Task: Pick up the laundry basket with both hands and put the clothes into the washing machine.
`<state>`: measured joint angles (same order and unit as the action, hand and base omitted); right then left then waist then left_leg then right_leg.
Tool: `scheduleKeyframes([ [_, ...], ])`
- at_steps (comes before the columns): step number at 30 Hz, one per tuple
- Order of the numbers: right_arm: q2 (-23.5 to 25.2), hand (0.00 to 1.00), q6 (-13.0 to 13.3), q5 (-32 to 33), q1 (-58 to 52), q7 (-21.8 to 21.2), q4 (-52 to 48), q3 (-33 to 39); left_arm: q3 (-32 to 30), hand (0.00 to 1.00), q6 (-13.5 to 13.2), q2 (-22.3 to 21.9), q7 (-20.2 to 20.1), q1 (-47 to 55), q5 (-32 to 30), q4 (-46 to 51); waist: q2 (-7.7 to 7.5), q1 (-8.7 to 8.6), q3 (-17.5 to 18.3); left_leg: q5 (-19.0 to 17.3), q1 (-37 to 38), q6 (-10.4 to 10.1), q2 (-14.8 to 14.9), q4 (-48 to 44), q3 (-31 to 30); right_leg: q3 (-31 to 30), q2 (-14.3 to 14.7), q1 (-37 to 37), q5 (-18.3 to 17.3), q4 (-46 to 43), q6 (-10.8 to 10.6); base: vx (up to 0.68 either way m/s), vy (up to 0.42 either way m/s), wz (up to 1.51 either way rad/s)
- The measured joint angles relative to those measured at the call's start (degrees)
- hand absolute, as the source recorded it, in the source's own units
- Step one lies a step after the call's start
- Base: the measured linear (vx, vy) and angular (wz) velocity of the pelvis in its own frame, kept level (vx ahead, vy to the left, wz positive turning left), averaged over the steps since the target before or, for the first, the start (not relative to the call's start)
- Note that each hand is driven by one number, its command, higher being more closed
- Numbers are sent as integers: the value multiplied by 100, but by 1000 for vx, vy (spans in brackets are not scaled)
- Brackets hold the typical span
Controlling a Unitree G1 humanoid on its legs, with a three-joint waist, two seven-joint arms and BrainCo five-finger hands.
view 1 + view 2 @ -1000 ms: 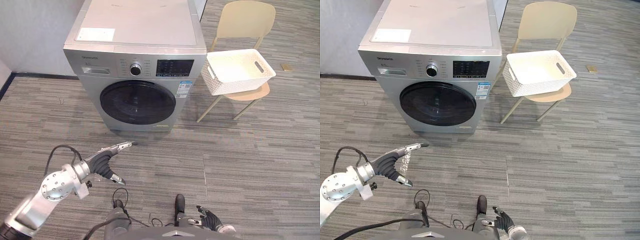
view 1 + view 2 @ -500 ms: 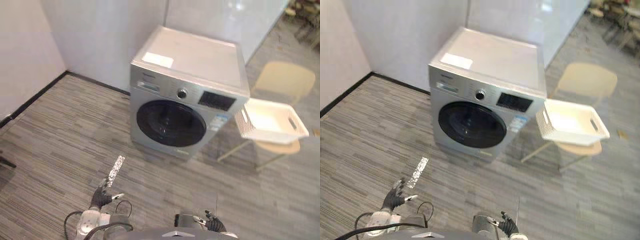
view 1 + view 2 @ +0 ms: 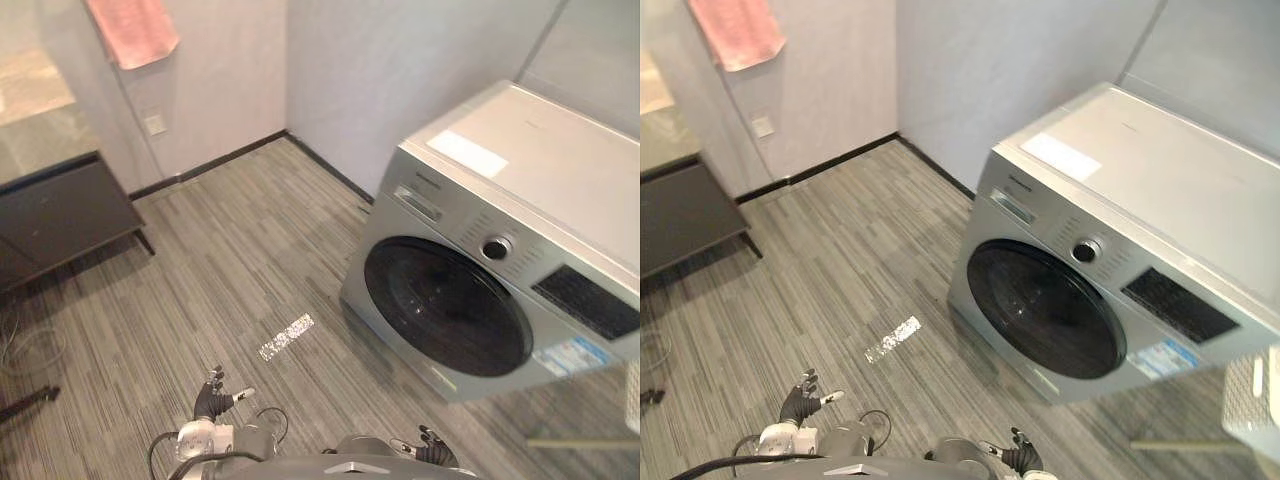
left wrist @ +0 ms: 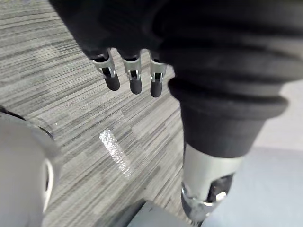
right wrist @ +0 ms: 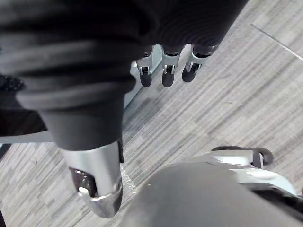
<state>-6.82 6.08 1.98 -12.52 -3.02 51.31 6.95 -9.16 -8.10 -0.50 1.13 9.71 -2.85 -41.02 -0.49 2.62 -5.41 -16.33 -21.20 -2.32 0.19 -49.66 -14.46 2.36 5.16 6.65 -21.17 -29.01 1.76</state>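
1. The view has swung leftward since a second ago: the washing machine, then straight ahead, now stands right of the fingers with its door shut.
2. The laundry basket shows as a white sliver at the far right edge, well apart from both hands; no clothes are visible.
3. The left hand hangs low, fingers relaxed and apart, empty. The right hand likewise, fingers loose.
4. A dark cabinet and a pink towel lie far left, beyond the fingers.
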Motion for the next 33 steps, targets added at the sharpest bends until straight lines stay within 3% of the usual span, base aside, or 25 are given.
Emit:
scheduleKeyframes([
  [1,10,0,-2,8,8,19,-31,-1,-52,0,10,-8,26,43,117,-10,21,99,-26,172,-257,177,372,-429,613,2,122,-107,0,8,5,207,-56,-3],
  [2,70,0,-3,44,20,65,-69,2,-73,0,17,51,86,89,169,-18,-57,88,-39,298,-272,307,644,-530,1148,30,130,-241,3,77,10,213,-69,9],
  [4,147,0,4,54,-3,75,-95,37,-70,0,18,62,122,103,235,-47,-92,34,-52,419,-184,284,885,-504,1684,130,63,-538,33,339,60,167,-70,51],
  [6,127,0,6,55,2,76,-99,61,-70,0,1,46,108,-59,267,-226,-121,21,-101,19,-142,251,1038,-225,2153,356,-85,-894,75,677,138,118,-33,68],
  [7,121,0,8,55,6,74,-101,69,-70,0,1,46,107,-83,267,-267,-119,22,-106,-33,-146,246,1038,-101,2192,381,-107,-917,71,694,146,79,6,61],
  [9,103,0,12,53,48,69,-127,244,-42,0,-6,35,106,-177,267,-466,1,38,-231,33,-179,127,940,1025,2422,516,-297,-1130,45,800,178,92,79,56],
  [10,80,0,24,53,49,68,-133,275,-20,0,-9,34,106,-170,274,-495,53,56,-239,234,-186,128,850,1558,2433,525,-355,-1187,15,850,200,110,163,38],
  [12,66,0,39,51,59,72,-86,279,-62,0,-92,40,110,-102,278,-545,69,104,-213,1038,-133,192,634,2207,2398,408,-462,-1263,-211,951,91,120,174,15],
  [14,139,0,38,43,140,66,-46,276,-198,0,-133,52,74,-103,281,-612,-47,109,-151,1051,-130,336,400,2218,2414,216,-649,-1247,-347,998,88,241,218,-15],
  [16,200,0,40,22,219,60,-12,275,-394,0,-175,22,50,-117,291,-668,-103,159,-68,781,-54,435,309,2085,2627,-100,-789,-1238,-269,858,-60,311,218,-43],
  [17,262,0,52,-6,245,51,-20,278,-479,0,-178,40,51,-129,288,-709,-214,177,-74,641,97,475,268,2094,2808,-441,-876,-961,-208,183,-182,331,207,-48],
  [19,361,0,65,-8,261,48,-53,280,-444,0,-173,139,61,-132,293,-744,-300,181,-40,465,426,498,182,2175,2938,-719,-938,-335,190,-1420,-801,309,183,-28],
  [20,416,0,116,-10,258,47,-86,259,-354,0,-136,226,62,-134,330,-773,-341,100,-66,341,671,504,130,2207,2920,-832,-963,16,715,-2407,-1271,306,122,6],
  [21,419,0,132,-19,263,42,-87,195,-291,0,-101,326,65,-124,337,-843,-370,50,-64,222,938,509,121,2241,2909,-869,-960,305,958,-3124,-1442,313,102,5],
  [23,404,0,150,-22,264,40,-86,93,-242,0,-92,379,78,-124,332,-930,-392,60,-53,205,1338,499,115,2471,2853,-775,-980,569,911,-3461,-1338,242,43,3],
  [24,410,0,163,-19,265,40,-86,93,-213,0,-91,383,77,-120,333,-938,-392,63,-53,212,1459,490,112,2585,2825,-780,-988,640,825,-3388,-1253,221,-3,21],
  [26,409,0,172,-14,329,41,-85,132,-189,0,-89,323,67,-122,332,-949,-374,22,-51,232,1735,436,66,2881,2523,-800,-1126,873,490,-2397,-965,270,-80,53],
  [29,411,0,149,-16,380,41,-74,264,-206,0,-92,221,82,-192,332,-951,-314,-5,-72,80,1777,300,155,2867,2013,-1136,-1171,923,472,-592,-854,295,-232,92],
  [31,408,0,125,-22,382,43,-42,275,-223,0,-101,183,119,-153,331,-964,-211,10,-51,-157,1910,25,385,2750,1749,-1421,-1081,886,856,580,-764,314,-369,65],
  [33,424,0,123,-18,371,44,-6,254,-294,0,-108,148,118,-123,328,-990,-245,-11,-2,-364,2133,-268,490,2652,1551,-1386,-1114,814,1668,759,-1017,329,-430,47],
])
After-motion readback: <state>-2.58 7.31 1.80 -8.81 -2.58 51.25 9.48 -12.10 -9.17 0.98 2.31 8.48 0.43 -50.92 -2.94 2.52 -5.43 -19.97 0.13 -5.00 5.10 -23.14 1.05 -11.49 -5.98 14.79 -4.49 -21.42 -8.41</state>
